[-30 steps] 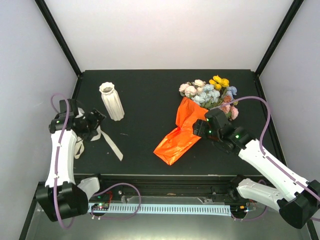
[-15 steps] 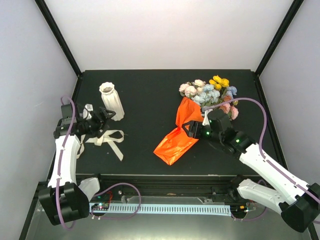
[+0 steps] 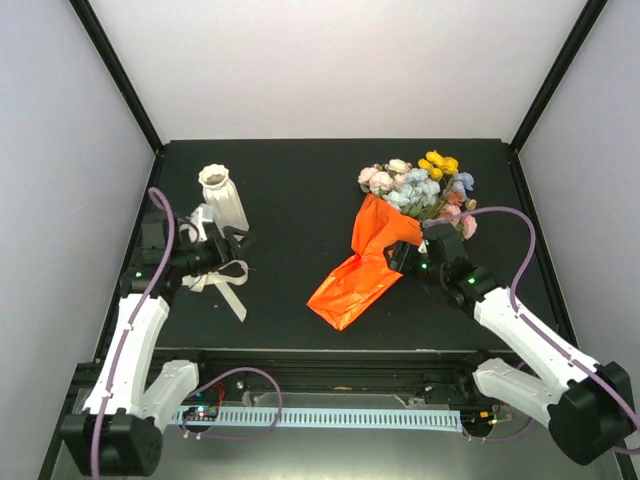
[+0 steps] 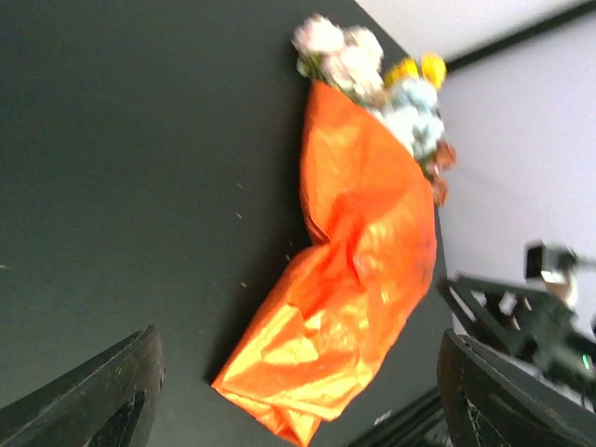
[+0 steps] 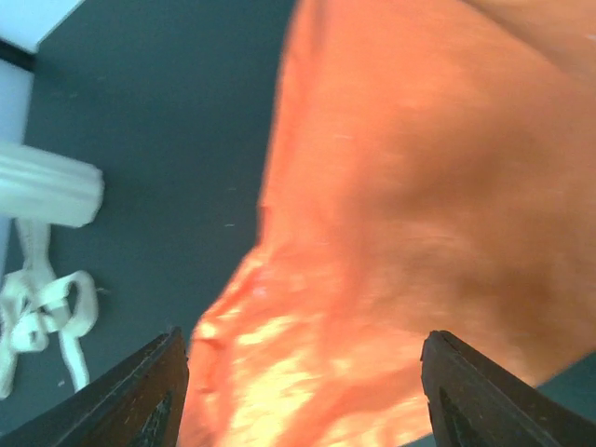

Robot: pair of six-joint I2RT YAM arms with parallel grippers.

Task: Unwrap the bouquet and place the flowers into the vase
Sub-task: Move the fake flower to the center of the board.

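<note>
— Bouquet (image 3: 372,255)?
— Wrapped in orange paper, lying right of centre on the worktop (image 3: 300,190). Vase (image 3: 224,203) upright, left.
— End effectors?
— Left end effector (image 3: 232,243): wide, empty, near the vase. Right end effector (image 3: 396,256): spread over the paper.

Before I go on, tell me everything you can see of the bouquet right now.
The bouquet lies flat on the dark table, right of centre, slanting from near-left to far-right. Its wrap is crinkled, shiny orange paper, loosely folded, with no tie visible round it; the crumpled tail points toward the arms. Pink, cream, pale-blue and yellow flowers stick out of the far end. The right gripper, open, is at the wrap's right side about midway; contact cannot be told.
</note>
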